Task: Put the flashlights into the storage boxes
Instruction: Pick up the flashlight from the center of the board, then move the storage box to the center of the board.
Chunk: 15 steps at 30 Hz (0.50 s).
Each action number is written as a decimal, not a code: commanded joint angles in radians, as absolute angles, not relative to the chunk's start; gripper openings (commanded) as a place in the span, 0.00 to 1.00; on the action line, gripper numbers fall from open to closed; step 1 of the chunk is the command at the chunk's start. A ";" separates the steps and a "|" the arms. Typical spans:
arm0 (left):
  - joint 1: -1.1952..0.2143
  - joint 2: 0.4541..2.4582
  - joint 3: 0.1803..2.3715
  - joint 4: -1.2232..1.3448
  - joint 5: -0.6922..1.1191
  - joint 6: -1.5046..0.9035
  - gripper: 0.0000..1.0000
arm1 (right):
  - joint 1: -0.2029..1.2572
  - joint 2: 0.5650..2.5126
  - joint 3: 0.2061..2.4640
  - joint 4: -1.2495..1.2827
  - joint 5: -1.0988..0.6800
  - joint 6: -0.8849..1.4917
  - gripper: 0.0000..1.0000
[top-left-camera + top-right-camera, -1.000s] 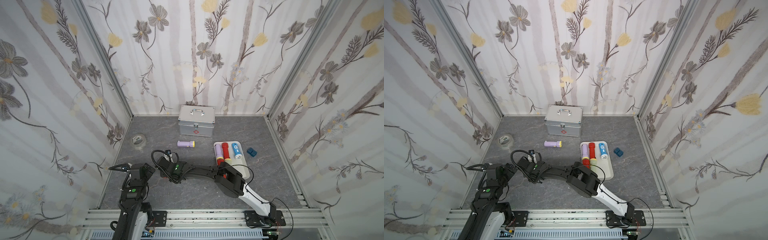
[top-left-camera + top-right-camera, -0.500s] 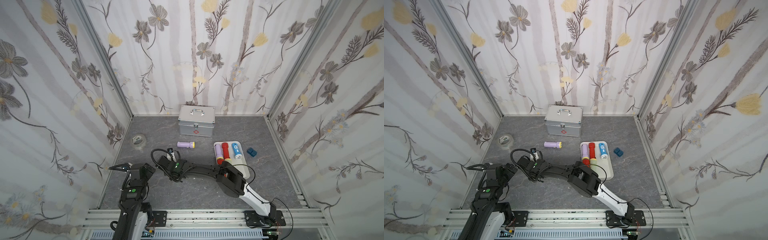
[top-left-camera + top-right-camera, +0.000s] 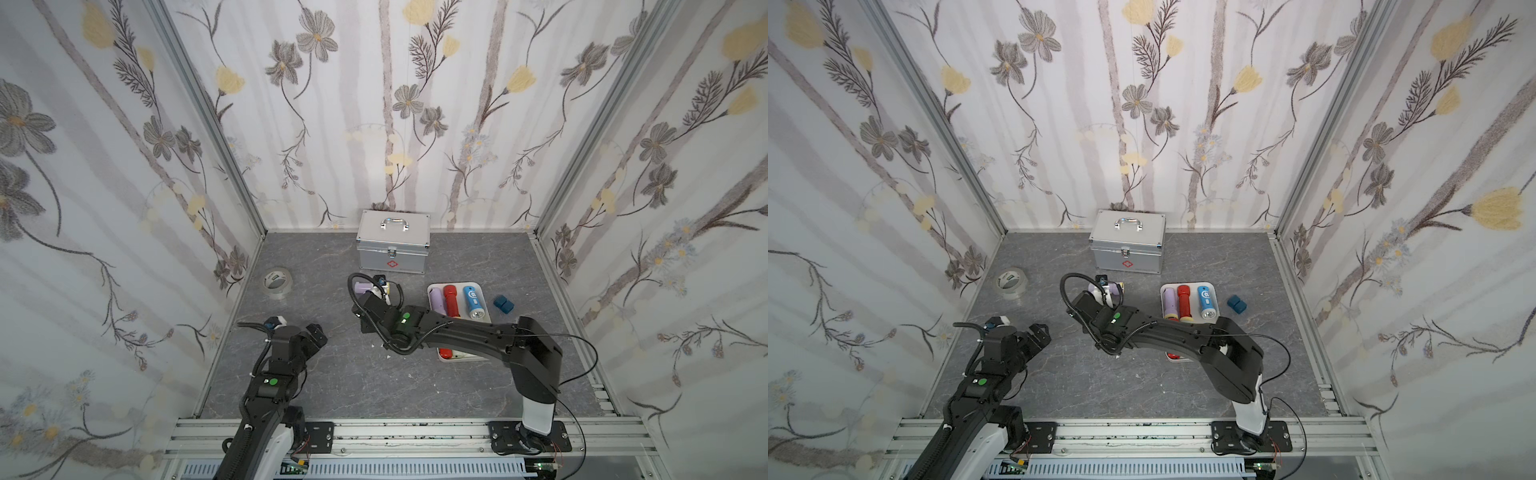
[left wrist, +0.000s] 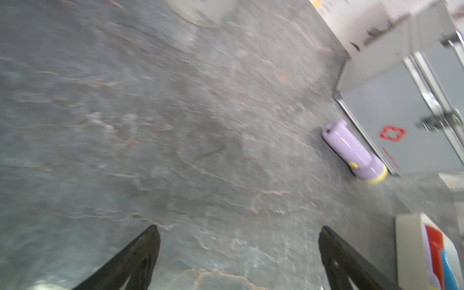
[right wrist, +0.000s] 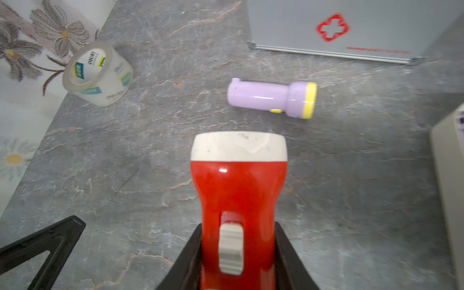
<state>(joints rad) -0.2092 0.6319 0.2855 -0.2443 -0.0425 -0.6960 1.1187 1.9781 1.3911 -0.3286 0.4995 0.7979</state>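
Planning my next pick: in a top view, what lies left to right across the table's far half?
Tape roll → loose lilac flashlight → tray, holding second lilac flashlight → red flashlight → blue flashlight → dark blue block outside it. Silver case left out: it overlaps the loose flashlight.

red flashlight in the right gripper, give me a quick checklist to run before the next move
1. Grip: the right gripper is shut on the red flashlight, with the head sticking out in front: ok.
2. Clearance: the lilac flashlight lies ahead of the held one, apart from it: ok.
3. Free room in the white tray: the right arm hides much of it: cannot tell.
4. Left gripper: open, empty, on the far side of the table from the tray: ok.
5. All flashlights stored: the lilac one lies on the table in front of the silver case: not ok.
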 commanded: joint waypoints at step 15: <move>-0.907 1.464 0.829 -0.004 -0.109 -0.742 1.00 | 0.684 1.219 0.549 -0.196 0.319 0.627 0.39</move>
